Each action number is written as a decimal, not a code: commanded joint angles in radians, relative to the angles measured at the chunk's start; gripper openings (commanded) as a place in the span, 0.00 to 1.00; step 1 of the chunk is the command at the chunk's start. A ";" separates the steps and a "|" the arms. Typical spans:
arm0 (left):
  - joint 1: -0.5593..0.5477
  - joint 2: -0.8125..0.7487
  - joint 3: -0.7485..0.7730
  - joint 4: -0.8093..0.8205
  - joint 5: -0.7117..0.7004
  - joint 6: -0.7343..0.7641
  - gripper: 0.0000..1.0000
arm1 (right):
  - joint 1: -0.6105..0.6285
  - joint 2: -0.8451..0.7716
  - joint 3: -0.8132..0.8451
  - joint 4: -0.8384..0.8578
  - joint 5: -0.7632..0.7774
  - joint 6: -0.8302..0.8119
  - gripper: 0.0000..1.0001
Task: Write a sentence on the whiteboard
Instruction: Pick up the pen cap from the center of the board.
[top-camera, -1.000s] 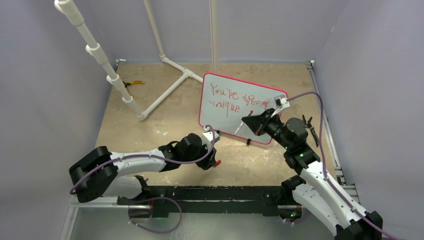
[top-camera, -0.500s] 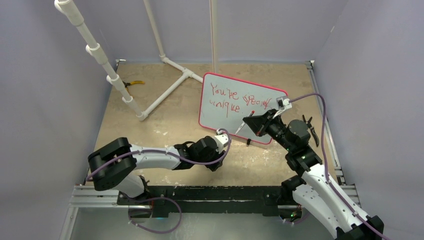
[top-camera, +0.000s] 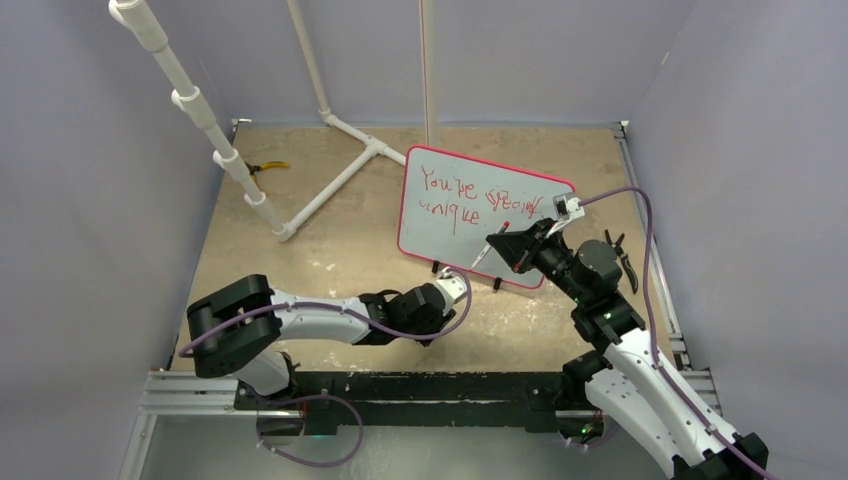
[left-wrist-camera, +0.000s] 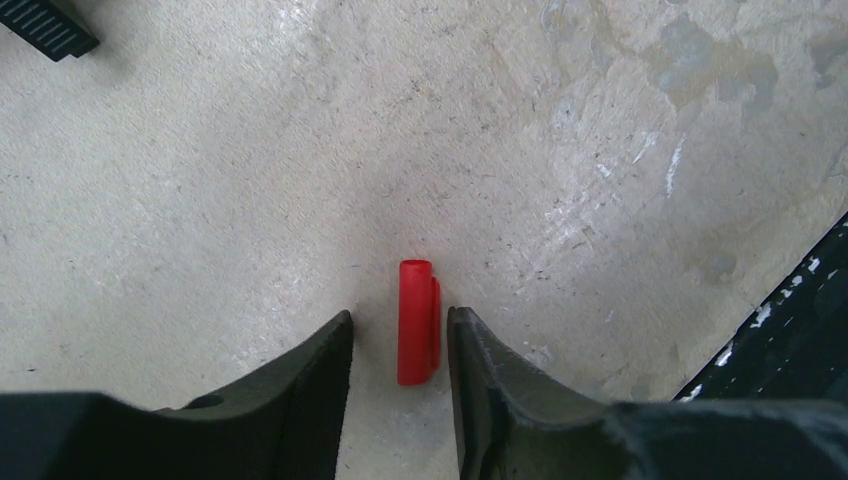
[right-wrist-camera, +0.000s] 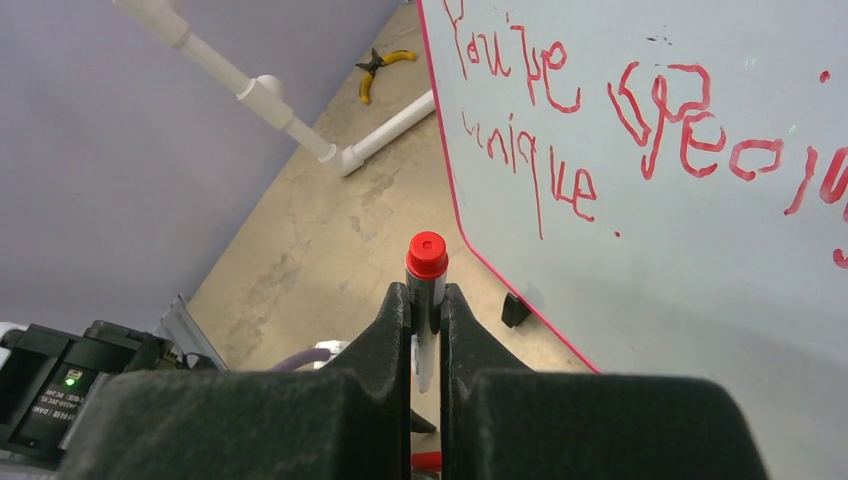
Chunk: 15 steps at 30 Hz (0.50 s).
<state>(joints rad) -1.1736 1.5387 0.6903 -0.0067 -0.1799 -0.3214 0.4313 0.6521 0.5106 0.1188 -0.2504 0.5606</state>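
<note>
The whiteboard (top-camera: 470, 225) stands tilted at mid-right, red-framed (right-wrist-camera: 700, 250). The sentence (top-camera: 450, 184) is in red marker in two lines (right-wrist-camera: 520, 150). My right gripper (top-camera: 500, 242) (right-wrist-camera: 427, 300) hovers at the board's lower right, shut on a marker (right-wrist-camera: 427, 268). The marker's red end points up, over the board. A red marker cap (left-wrist-camera: 417, 322) lies flat on the table. My left gripper (left-wrist-camera: 400, 316) (top-camera: 434, 322) is low over it, open, one finger on each side. The right finger sits close beside the cap's clip.
A white PVC pipe frame (top-camera: 340, 180) lies at the back left, with yellow-handled pliers (top-camera: 268, 167) beyond it. The board's small black feet (top-camera: 497, 284) rest on the table. A black rail (top-camera: 420, 385) runs along the near edge (left-wrist-camera: 800, 330).
My left arm has lowered, bringing its open jaws around the red cap, which it now hides from above. The right gripper and marker have barely shifted.
</note>
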 joint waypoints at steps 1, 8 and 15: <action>-0.024 -0.002 0.007 -0.028 -0.029 0.002 0.33 | 0.001 -0.005 0.012 0.009 0.025 -0.015 0.00; -0.047 -0.003 -0.002 -0.051 -0.065 -0.016 0.00 | 0.001 -0.024 0.006 0.013 0.034 -0.001 0.00; -0.047 -0.136 -0.087 0.071 -0.123 -0.056 0.00 | 0.001 -0.022 0.026 0.007 0.044 0.002 0.00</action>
<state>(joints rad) -1.2144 1.4921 0.6491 -0.0067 -0.2508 -0.3408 0.4309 0.6395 0.5102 0.1188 -0.2256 0.5610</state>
